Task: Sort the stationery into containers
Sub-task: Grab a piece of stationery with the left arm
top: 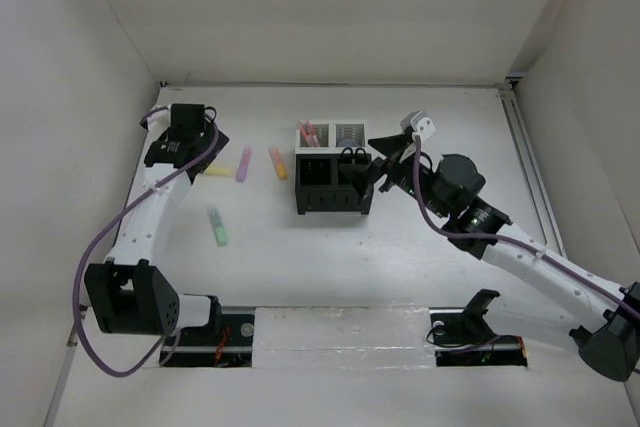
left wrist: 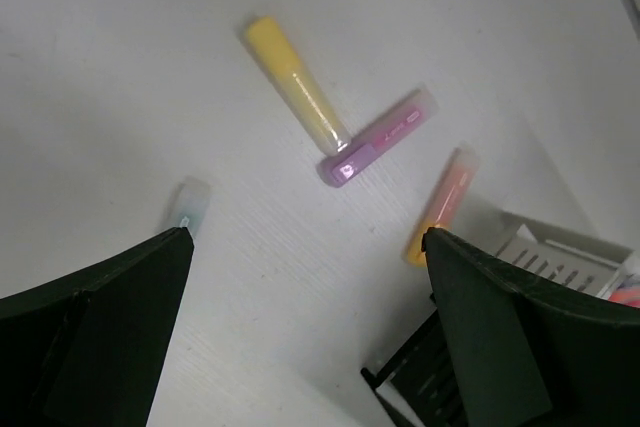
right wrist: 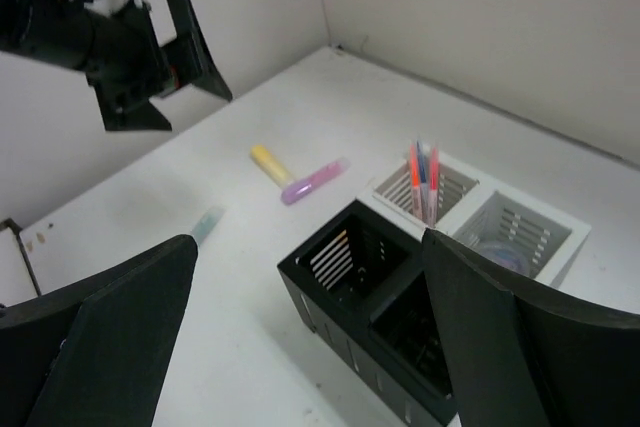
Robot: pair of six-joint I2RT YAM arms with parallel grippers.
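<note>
Here, pens (right wrist: 424, 177) stand in one white compartment (right wrist: 398, 187).

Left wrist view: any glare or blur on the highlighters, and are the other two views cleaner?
Left wrist: sharp, one bright glint at the end of the purple highlighter; the arm's own fingers are dark and featureless. Right wrist: softer overall, the green highlighter washed pale. Top external: even light, faint shadows, no glare.
</note>
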